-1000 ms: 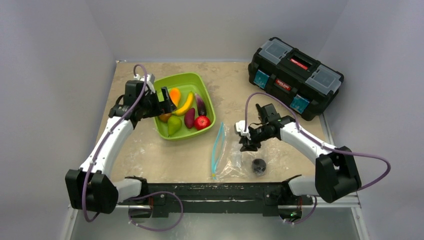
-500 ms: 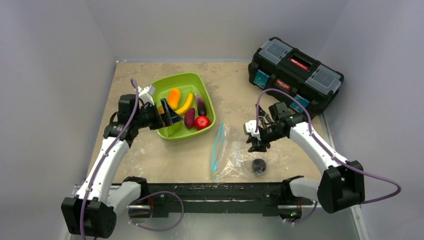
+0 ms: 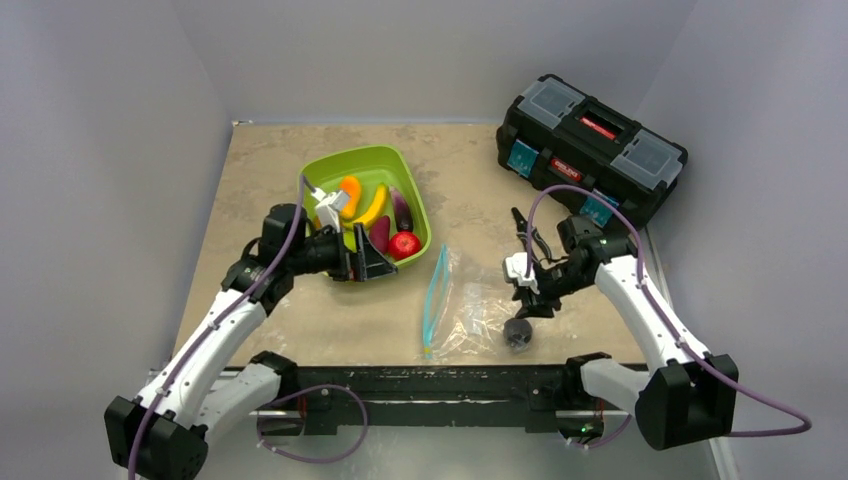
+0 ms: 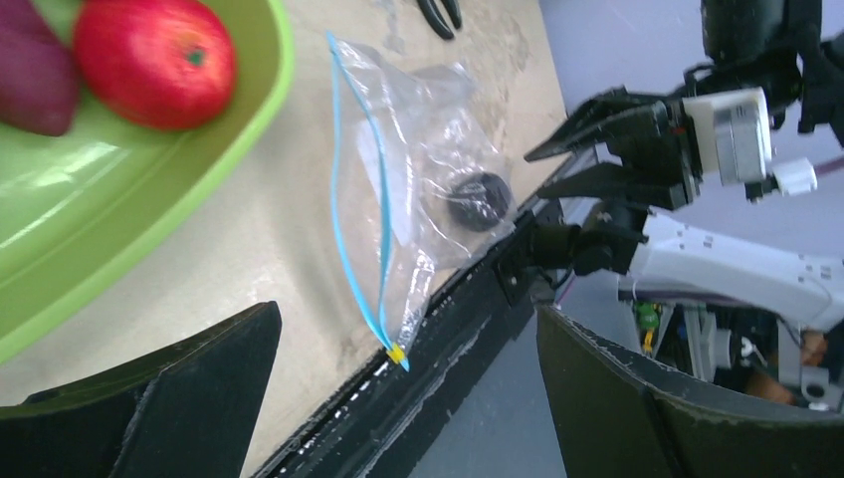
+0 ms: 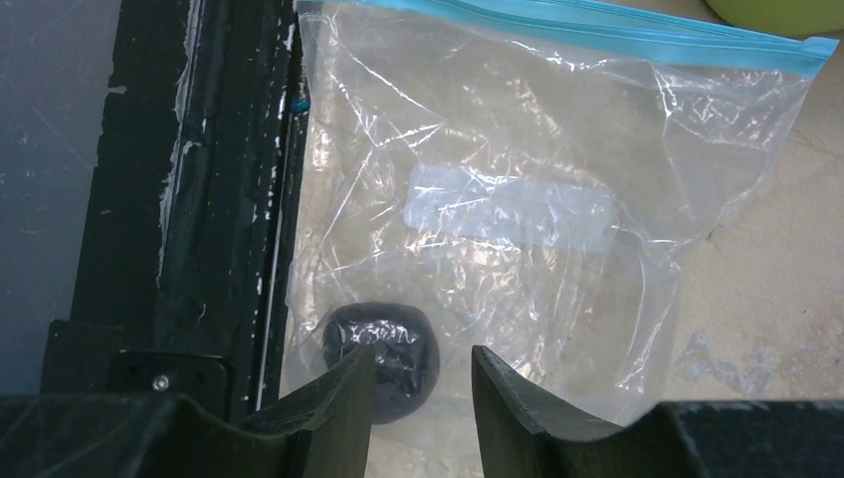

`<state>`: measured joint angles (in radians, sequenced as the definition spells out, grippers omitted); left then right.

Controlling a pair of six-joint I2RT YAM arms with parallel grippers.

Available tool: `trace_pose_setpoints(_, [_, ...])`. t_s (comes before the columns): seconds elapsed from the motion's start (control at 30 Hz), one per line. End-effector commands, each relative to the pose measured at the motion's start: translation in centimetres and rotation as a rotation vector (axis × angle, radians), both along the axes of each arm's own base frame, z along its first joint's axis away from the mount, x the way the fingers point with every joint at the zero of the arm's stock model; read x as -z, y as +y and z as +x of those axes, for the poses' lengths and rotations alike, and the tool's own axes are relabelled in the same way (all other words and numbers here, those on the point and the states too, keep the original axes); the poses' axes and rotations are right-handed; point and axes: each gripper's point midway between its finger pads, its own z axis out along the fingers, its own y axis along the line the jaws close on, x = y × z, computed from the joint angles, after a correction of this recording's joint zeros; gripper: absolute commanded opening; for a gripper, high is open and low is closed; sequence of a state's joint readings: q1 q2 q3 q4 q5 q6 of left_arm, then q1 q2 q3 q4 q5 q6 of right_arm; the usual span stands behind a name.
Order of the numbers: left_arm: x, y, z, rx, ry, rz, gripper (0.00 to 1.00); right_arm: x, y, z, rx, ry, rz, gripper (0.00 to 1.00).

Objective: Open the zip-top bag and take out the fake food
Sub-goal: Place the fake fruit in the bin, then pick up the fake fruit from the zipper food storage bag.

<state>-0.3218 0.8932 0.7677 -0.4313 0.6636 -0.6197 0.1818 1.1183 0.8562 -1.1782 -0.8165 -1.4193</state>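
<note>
From above, the left gripper (image 3: 375, 265) has swung round to the tray's (image 3: 352, 154) near edge, and the right gripper (image 3: 530, 305) has risen over the zip-top bag (image 3: 462, 312) by the front rail (image 3: 430, 381). Left wrist: jaws wide, empty. Right wrist: jaws part-spread above the bagged plum (image 5: 390, 337).

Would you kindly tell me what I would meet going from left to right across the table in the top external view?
In order: lime-green tray → zip-top bag → black toolbox. The left tool overlaps the tray, and the right tool and dark plum overlap the bag, so I left them out.
</note>
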Motion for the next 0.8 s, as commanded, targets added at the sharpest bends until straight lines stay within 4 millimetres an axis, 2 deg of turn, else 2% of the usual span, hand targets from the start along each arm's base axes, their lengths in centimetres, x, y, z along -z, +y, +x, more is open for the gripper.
trace_pose_setpoints(0.0, [0.1,-2.8,-0.5,0.062,-0.012,-0.025,0.99,0.0,-1.5,-1.0,-0.011,-0.003,-0.073,0.39])
trace_pose_setpoints(0.17, [1.9,-5.9,-1.1,0.141,0.028,0.001,0.96,2.2,-3.0,-2.0,-0.013,0.012,-0.16,0.41])
trace_pose_setpoints(0.27, [3.0,-7.8,-1.4,0.184,0.048,0.022,0.93,3.8,-3.7,-2.4,-0.011,0.014,-0.202,0.48])
trace_pose_setpoints(0.33, [4.0,-9.0,-1.6,0.213,0.067,0.042,0.91,4.4,-4.0,-1.9,0.005,0.002,-0.222,0.55])
trace_pose_setpoints(0.43, [5.3,-10.5,-1.8,0.248,0.088,0.073,0.9,4.8,-4.3,-0.9,0.007,-0.024,-0.243,0.61])
trace_pose_setpoints(0.63, [7.8,-12.4,-1.9,0.283,0.129,0.142,0.89,5.9,-4.5,0.7,0.001,-0.088,-0.271,0.65])
trace_pose_setpoints(0.77, [9.4,-13.1,-1.6,0.283,0.164,0.175,0.85,7.2,-4.2,0.8,-0.041,-0.098,-0.297,0.64])
